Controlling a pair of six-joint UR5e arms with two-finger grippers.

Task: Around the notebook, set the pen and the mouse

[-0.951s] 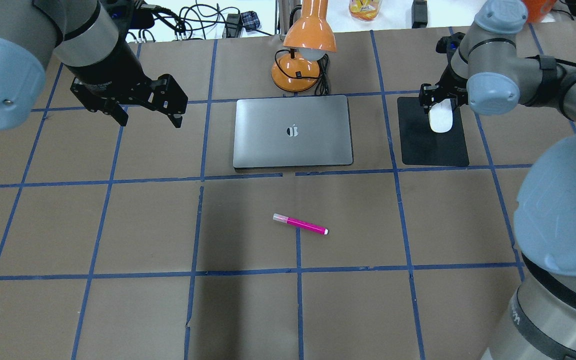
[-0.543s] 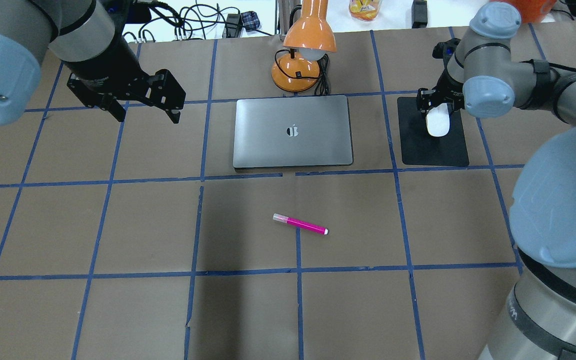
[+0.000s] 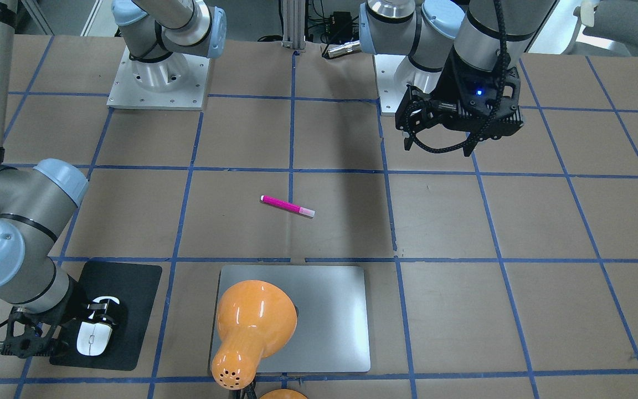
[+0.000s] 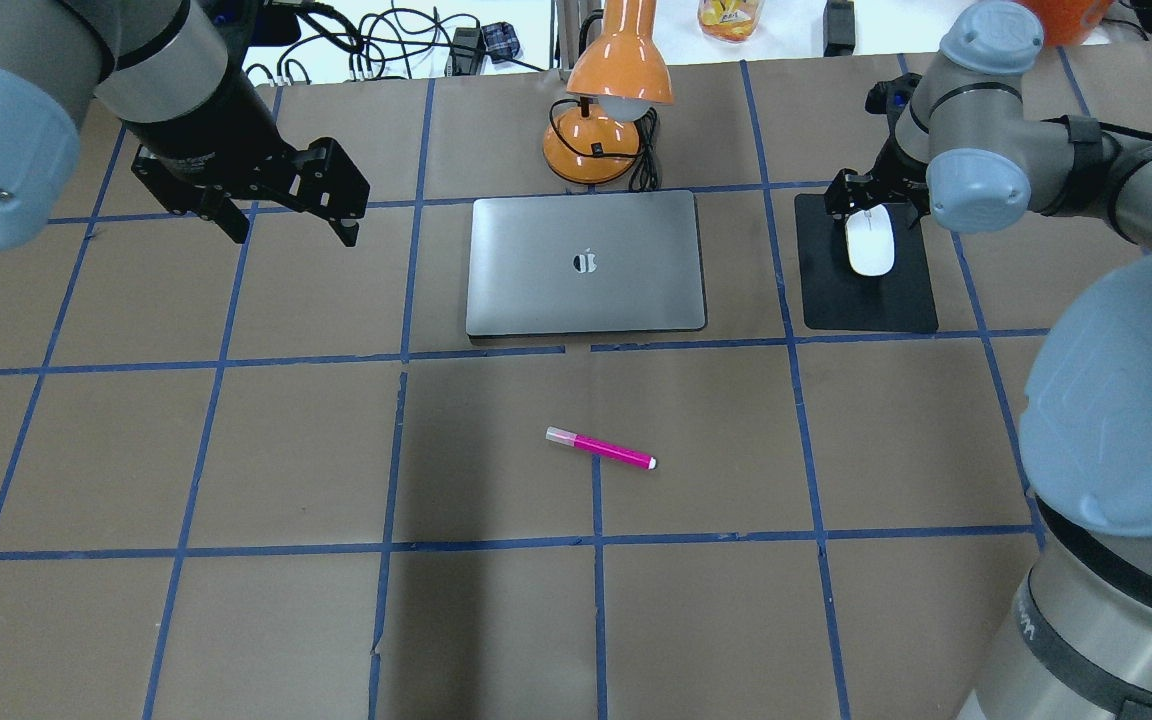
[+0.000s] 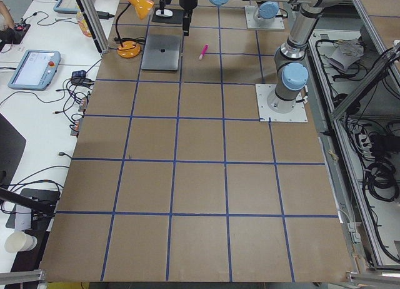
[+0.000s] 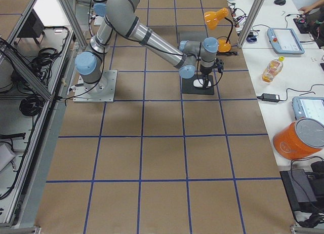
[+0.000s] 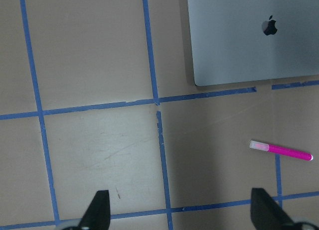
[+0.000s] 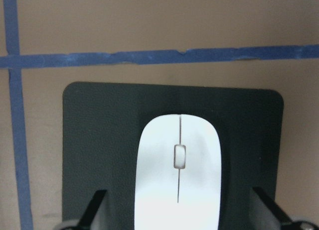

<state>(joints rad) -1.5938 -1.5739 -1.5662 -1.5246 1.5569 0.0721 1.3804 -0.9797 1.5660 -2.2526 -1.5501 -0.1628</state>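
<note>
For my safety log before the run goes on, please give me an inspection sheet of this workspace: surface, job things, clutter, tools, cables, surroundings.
Surface: table covered in brown paper with a blue tape grid.
Job's things: pen lies on the paper in front of the notebook, apart from it; mouse sits on a black mat at the notebook's side, toward the robot's right.
Clutter: orange lamp behind the notebook.
Tools: left tool open, empty, above the paper; right tool open, fingers either side of the mouse.
Cables: lamp cord bunched by the lamp base; loose cables beyond the far edge.
Surroundings: bottle and orange bucket on the side bench.
</note>
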